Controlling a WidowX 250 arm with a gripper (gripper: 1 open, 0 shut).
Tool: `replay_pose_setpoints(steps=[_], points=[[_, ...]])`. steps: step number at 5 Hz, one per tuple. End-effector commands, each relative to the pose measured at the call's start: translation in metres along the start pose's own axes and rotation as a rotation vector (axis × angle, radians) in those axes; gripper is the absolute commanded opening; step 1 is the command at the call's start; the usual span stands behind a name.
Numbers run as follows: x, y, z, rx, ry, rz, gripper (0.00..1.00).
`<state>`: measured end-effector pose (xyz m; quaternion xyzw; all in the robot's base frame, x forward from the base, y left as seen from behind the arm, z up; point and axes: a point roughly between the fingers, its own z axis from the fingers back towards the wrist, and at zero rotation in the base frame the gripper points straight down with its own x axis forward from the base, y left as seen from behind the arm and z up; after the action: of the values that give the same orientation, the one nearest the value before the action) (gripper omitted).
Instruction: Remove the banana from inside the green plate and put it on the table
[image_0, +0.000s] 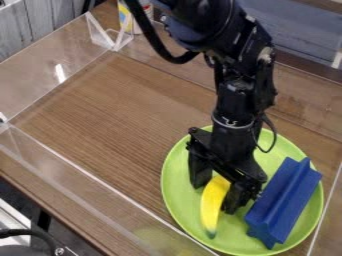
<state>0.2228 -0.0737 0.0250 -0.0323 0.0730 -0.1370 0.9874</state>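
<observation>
Wood-grain worktop (120, 110) (clear walls around) carries a green plate (181, 185); released jaws straddle the banana (215, 205) beside a blue block (285, 203).

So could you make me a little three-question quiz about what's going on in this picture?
1. True or false: the banana lies on the green plate.
2. What lies right of the banana in the picture? A) a blue block B) a red cup C) a spoon
3. Are the fingers of the gripper open or shut?

Key: 1 true. 2 A, the blue block. 3 open, one finger on each side of the banana's upper end.
</observation>
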Motion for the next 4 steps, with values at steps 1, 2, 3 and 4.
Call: replay_pose_setpoints(steps=[1, 2, 3, 4], points=[[0.0091, -0.0003, 0.0194, 0.004, -0.073, -0.001, 1.00], [0.0105, -0.0005, 0.0233, 0.006, -0.084, 0.003, 1.00], [0.0121, -0.0004, 0.0227, 0.007, -0.086, 0.010, 1.00], [0.0139, -0.0003, 0.0206, 0.007, -0.084, 0.017, 1.00]])
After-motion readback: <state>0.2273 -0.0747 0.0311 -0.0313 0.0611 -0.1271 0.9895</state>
